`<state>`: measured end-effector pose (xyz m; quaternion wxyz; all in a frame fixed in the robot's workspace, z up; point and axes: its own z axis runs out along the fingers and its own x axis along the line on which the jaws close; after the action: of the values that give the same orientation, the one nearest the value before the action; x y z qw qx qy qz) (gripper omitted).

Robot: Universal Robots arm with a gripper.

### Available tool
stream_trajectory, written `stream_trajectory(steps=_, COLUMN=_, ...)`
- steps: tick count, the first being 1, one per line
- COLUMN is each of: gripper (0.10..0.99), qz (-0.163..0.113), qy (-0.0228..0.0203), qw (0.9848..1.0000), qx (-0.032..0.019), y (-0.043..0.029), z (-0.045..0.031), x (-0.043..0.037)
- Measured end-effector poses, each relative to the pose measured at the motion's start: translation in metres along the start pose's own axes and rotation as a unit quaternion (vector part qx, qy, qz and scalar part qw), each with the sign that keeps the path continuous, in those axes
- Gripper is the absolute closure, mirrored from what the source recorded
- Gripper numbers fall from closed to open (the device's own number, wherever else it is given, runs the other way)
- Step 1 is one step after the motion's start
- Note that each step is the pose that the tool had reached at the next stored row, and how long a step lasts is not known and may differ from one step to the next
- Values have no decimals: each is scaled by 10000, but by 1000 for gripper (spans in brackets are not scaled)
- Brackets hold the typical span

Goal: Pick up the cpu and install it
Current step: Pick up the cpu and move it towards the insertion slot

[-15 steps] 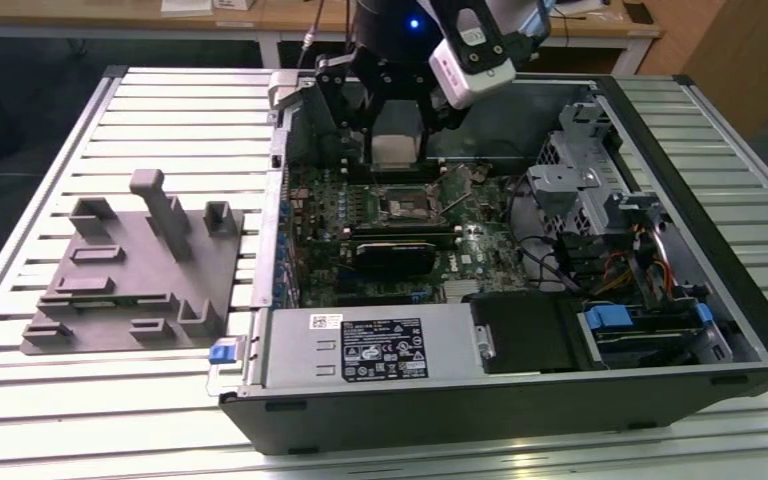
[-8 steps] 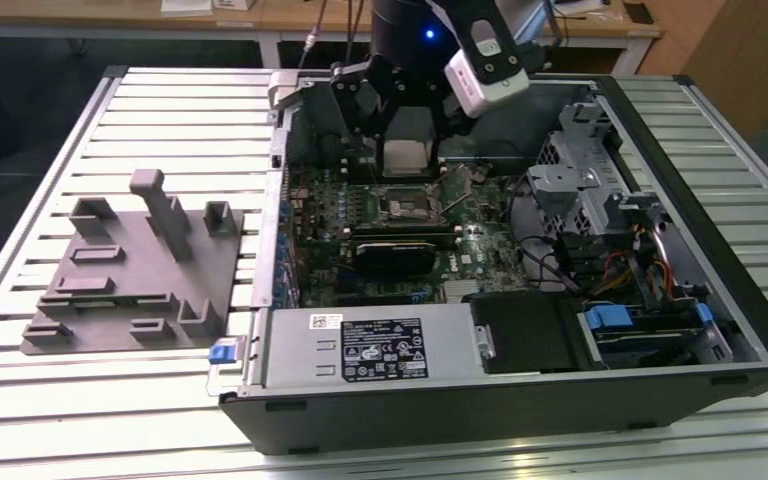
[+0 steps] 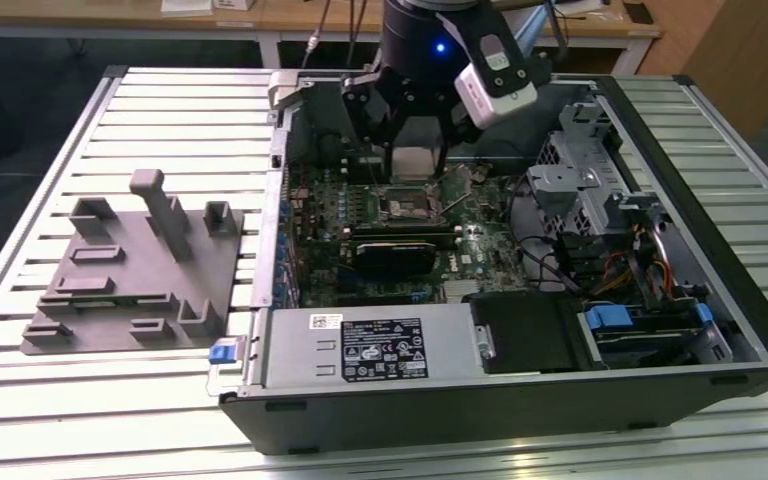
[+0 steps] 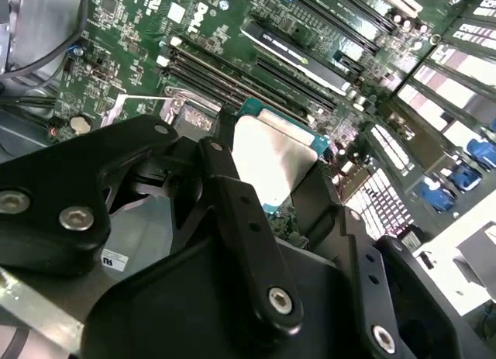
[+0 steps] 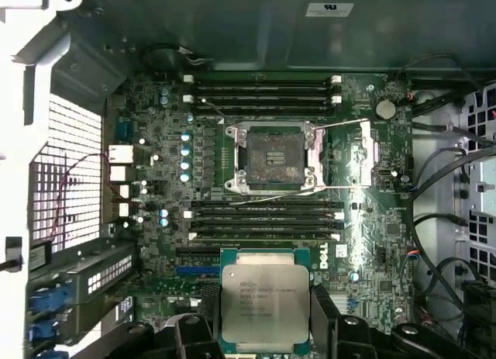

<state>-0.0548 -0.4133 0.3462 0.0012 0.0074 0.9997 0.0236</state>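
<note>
Item: gripper (image 3: 415,168), black, two-fingered, on the arm's end, lowered into an open computer case (image 3: 491,410). State: fingers (image 4: 232,208) clamped on opposite edges of the cpu (image 4: 275,161), whose silvery top face is exposed between them in both wrist views. Item: cpu, square, pale metal lid on a green substrate; held off the board and not seated; in the exterior view it hangs at twelve o'clock of the socket (image 3: 400,203), just beside it. Item: socket (image 5: 271,157), black-framed and empty, contact field bare, with its metal load plate (image 5: 363,153) swung open to one side. Item: motherboard (image 3: 344,240), green, lying flat on the case floor; banks of memory slots (image 5: 263,91) flank the socket on two sides. Item: power supply (image 3: 371,345), grey box with a label, at six o'clock of the socket in the exterior view. Item: fixture plate (image 3: 117,290), grey, with upright blocks, at nine o'clock of the case on the slatted table (image 3: 157,120), well apart from the gripper.
</note>
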Motion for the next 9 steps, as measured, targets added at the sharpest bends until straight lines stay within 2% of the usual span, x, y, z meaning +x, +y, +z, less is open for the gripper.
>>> stream_trajectory(steps=9, gripper=545, qz=1, qy=0, qw=10000, qx=0, y=25, z=103, x=-59)
